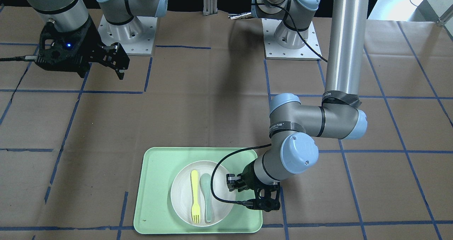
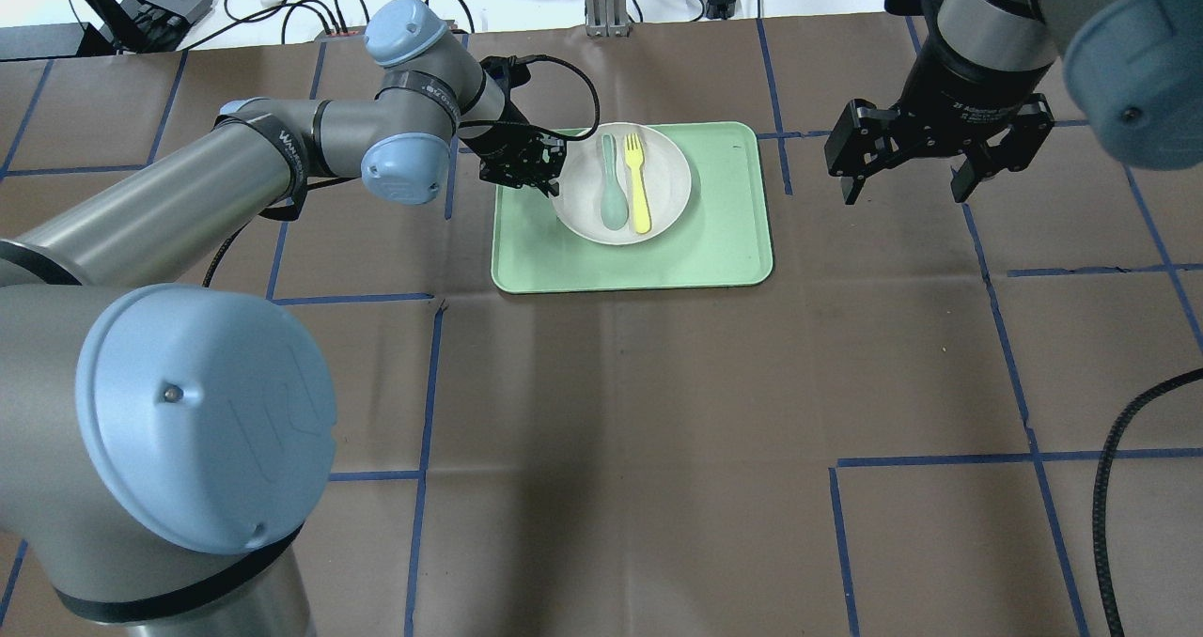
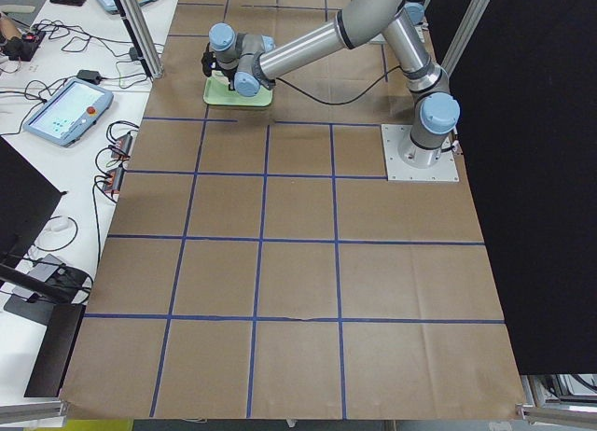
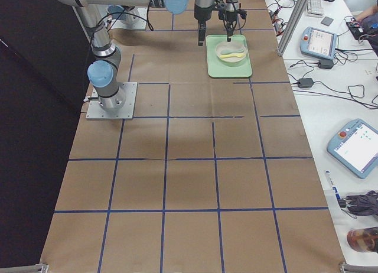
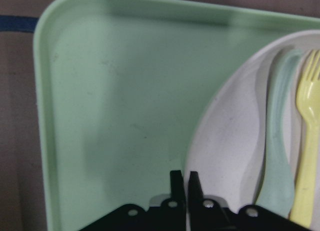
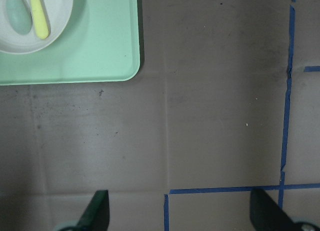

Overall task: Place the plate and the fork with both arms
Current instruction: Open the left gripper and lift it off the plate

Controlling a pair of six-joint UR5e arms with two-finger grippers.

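Note:
The off-white plate (image 2: 663, 172) lies on the mint-green tray (image 2: 714, 242). The pale-yellow fork (image 2: 639, 181) lies on the plate, beside a grey-green spoon (image 2: 613, 186). My left gripper (image 2: 548, 178) is at the plate's left rim. In the left wrist view its jaws (image 5: 183, 181) are nearly together on the rim of the plate (image 5: 230, 131), next to the spoon (image 5: 277, 141) and fork (image 5: 310, 156). My right gripper (image 2: 907, 186) is open and empty, raised over the table to the right of the tray. Its wrist view shows the fork (image 6: 39, 16) at the top left.
The tray (image 1: 159, 190) sits at the far middle of the brown table with blue tape lines. The left arm's black cable (image 1: 219, 176) loops over the plate (image 1: 184, 194). The arm bases (image 1: 127, 31) stand at the robot's side.

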